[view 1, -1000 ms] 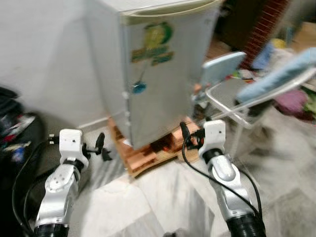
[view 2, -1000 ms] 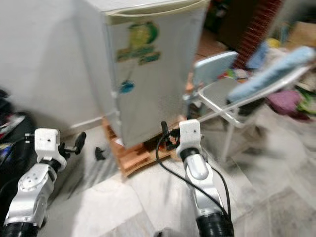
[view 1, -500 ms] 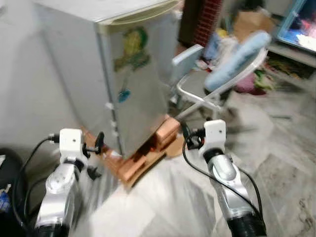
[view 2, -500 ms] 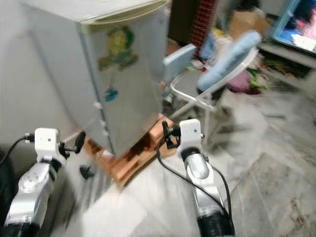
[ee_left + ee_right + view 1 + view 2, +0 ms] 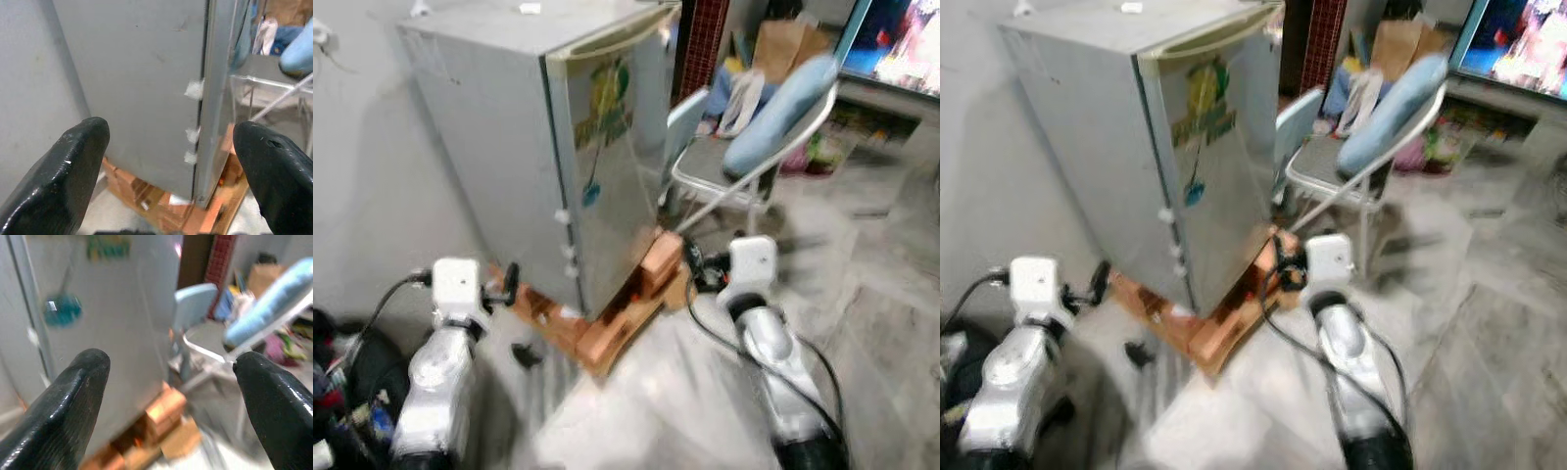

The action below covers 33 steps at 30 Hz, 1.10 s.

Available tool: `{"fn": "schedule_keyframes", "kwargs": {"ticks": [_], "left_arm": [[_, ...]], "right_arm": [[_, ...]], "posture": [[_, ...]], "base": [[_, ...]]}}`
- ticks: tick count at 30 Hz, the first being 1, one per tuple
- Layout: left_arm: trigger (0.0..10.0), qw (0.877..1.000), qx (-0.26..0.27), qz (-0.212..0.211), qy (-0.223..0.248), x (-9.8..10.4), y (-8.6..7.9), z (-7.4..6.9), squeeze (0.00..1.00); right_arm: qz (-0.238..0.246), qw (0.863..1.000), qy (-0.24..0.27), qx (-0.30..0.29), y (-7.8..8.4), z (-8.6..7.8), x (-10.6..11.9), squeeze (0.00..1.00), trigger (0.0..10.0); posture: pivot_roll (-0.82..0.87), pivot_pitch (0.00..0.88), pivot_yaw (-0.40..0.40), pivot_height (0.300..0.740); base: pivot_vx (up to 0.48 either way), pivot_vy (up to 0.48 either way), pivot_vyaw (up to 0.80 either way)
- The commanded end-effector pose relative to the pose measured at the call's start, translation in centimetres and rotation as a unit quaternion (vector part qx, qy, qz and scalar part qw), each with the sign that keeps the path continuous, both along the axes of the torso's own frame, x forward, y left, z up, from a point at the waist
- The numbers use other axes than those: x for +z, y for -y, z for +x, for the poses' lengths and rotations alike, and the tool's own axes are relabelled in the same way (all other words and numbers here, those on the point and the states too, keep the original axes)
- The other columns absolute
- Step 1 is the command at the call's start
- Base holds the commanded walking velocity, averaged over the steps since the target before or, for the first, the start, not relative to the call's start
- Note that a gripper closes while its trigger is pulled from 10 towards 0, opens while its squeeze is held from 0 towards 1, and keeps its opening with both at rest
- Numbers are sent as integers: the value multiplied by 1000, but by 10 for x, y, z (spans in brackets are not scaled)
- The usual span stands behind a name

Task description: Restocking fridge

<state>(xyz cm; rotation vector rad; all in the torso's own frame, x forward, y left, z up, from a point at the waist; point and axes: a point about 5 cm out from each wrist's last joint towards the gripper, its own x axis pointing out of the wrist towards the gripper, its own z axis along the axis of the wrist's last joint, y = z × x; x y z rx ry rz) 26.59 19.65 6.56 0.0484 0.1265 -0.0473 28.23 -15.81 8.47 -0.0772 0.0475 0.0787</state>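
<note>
The fridge (image 5: 558,147) stands upright on bricks (image 5: 626,313), tall axis vertical, its closed door facing the chair (image 5: 744,147). The left tool (image 5: 166,161) and right tool (image 5: 166,396) are both released, empty, near its lower corner.

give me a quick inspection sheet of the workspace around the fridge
surface: grey marble floor.
job's things: small grey fridge, door shut, raised on a wooden pallet and bricks; restock items: nothing seen.
clutter: black plug on the floor; dark bag at left.
grippers: left gripper and right gripper both open, empty, facing the fridge.
cables: black cable along the right arm.
surroundings: folding chair with blue cushion; screen behind.
</note>
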Motion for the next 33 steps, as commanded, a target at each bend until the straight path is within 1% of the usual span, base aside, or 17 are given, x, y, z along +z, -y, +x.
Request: {"fn": "schedule_keyframes", "kwargs": {"ticks": [1, 2, 4, 6, 11, 13, 14, 18, 24, 33], "left_arm": [[10000, 1000, 2, 7, 5, 3, -7, 1, 0], [10000, 1000, -6, 3, 4, 3, -6, 1, 0], [10000, 1000, -11, 10, 11, 5, -4, 1, 0], [10000, 1000, -18, 10, 16, 7, -2, 3, 0], [10000, 999, -26, 1, 22, 11, 2, 5, 0], [10000, 999, -27, 0, 26, 12, 2, 4, 0], [10000, 999, -30, -8, 28, 12, 2, 3, 0], [10000, 999, -36, -4, 27, 12, 3, 1, 0], [10000, 998, -49, -11, 29, 13, 7, -1, 0], [10000, 998, -57, -15, 32, 14, 9, -1, 0]], "right_arm": [[10, 1000, 12, 5, -6, 3, 7, 0, 10000], [10, 1000, 11, 3, -5, 3, 7, 0, 10000], [11, 1000, 11, 2, -4, 3, 7, 0, 10000], [12, 1000, 11, 2, -4, 3, 8, 0, 10000], [13, 1000, 11, 9, -9, 2, 8, 0, 10000], [14, 1000, 8, 10, -10, 2, 8, 0, 10000], [13, 1000, 7, 12, -10, 2, 8, 0, 10000], [13, 1000, 7, 13, -10, 2, 7, 0, 10000], [12, 1000, 7, 16, -10, 2, 8, 0, 10000], [10, 1000, 7, 21, -11, 3, 8, 0, 10000]], "posture": [[34, 0, -19, 740], [35, 0, -19, 740], [37, 0, -21, 740], [38, 2, -21, 740], [41, 10, -25, 740], [44, 14, -28, 740], [46, 17, -30, 740], [49, 20, -32, 740], [49, 24, -35, 740], [51, 23, -37, 740]], "base": [[240, 416, -800], [262, 401, -800], [274, 394, -800], [349, 330, -475], [355, 0, -103], [0, 0, -800], [0, 0, -800], [0, 0, -800], [0, 0, -678], [316, 0, -450]]}}
